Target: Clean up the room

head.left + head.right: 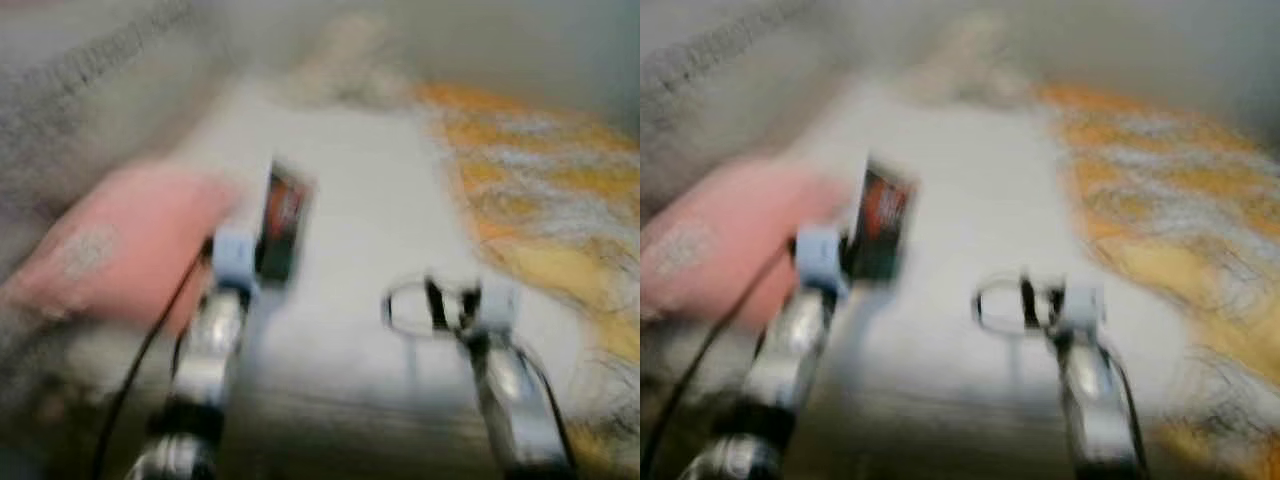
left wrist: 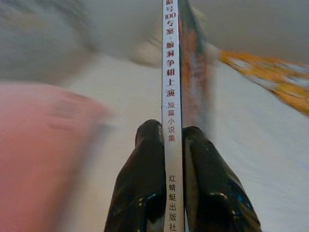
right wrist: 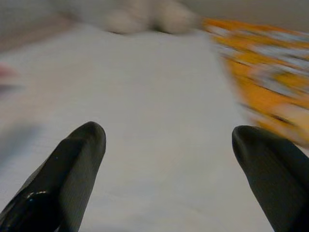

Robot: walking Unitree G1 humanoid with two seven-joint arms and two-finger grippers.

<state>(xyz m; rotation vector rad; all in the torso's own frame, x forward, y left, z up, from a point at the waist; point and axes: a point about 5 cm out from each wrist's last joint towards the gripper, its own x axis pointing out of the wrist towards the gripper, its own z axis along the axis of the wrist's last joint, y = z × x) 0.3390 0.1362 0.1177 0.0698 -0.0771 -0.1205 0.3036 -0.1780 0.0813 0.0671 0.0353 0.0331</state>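
book (image 2: 172, 96) (thin, glossy spine) pinched by left gripper (image 2: 172, 140), right gripper (image 3: 169, 140) spread

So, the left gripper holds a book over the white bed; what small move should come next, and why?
Probably carry the book onward, keeping the left gripper shut on its spine. The fingers pinch it upright above the white bed, beside the pink pillow, and the views are blurred. The right gripper is open, holding nothing.
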